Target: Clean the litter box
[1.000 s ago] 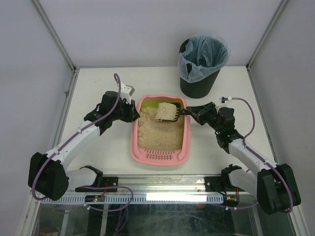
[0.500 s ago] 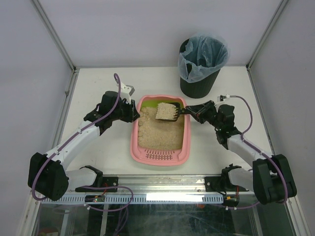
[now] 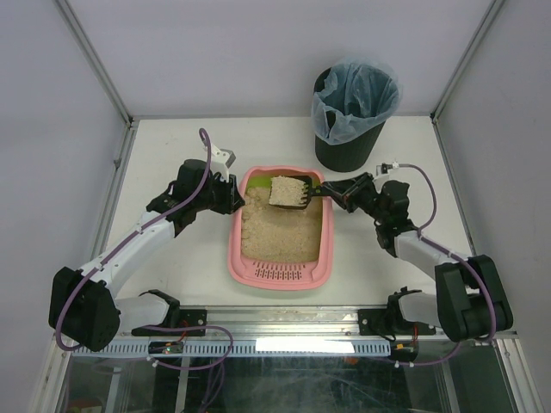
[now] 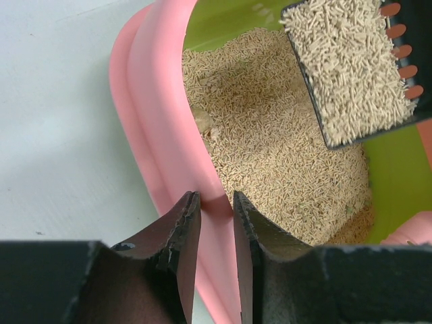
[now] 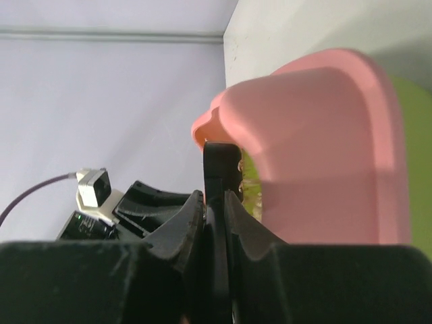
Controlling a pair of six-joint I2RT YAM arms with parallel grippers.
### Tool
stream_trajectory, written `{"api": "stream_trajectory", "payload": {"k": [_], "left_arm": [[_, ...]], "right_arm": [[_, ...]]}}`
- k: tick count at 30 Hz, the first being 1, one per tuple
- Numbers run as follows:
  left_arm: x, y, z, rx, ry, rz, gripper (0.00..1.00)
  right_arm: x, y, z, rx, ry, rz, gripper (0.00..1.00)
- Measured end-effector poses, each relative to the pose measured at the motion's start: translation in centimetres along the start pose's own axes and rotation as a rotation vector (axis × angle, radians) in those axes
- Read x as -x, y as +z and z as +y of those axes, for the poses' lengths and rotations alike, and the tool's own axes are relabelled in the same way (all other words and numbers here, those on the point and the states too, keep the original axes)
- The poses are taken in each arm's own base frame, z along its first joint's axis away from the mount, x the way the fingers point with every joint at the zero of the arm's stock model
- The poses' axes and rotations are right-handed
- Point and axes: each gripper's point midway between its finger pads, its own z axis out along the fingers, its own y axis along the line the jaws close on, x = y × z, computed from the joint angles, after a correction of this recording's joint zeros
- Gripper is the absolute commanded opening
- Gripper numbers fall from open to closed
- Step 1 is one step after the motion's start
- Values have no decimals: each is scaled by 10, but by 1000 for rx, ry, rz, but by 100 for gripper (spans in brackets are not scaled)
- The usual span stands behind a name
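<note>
1. Two grips to report. My left gripper (image 4: 216,199) is nearly closed, pinching the left rim of the litter box (image 3: 281,274); pink wall fills the gap between the jaws.
2. My right gripper (image 5: 216,196) is clamped tight on the handle of the black scoop (image 3: 314,194).
3. Ahead of both jaws, the scoop hangs heaped with litter over the box's green end.
4. The box's pink wall blocks part of my right wrist view.
5. The black bin (image 3: 344,151) stands beyond the right jaws, apart from the box.

Left arm (image 3: 133,245) and right arm (image 3: 422,251) reach inward, jaws apparently clamped.

litter box (image 3: 279,274): smooth pink plastic | litter (image 4: 270,155): grainy beige pellets
</note>
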Motion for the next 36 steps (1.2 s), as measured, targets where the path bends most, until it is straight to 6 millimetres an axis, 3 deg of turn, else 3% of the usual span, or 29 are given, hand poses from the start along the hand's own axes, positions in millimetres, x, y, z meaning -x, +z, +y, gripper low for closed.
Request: {"api": "stream_trajectory", "payload": {"k": [36], "left_arm": [[0,0,0,0,0,0,25]], "right_arm": [[-1,4,18,57,8,35,0]]}}
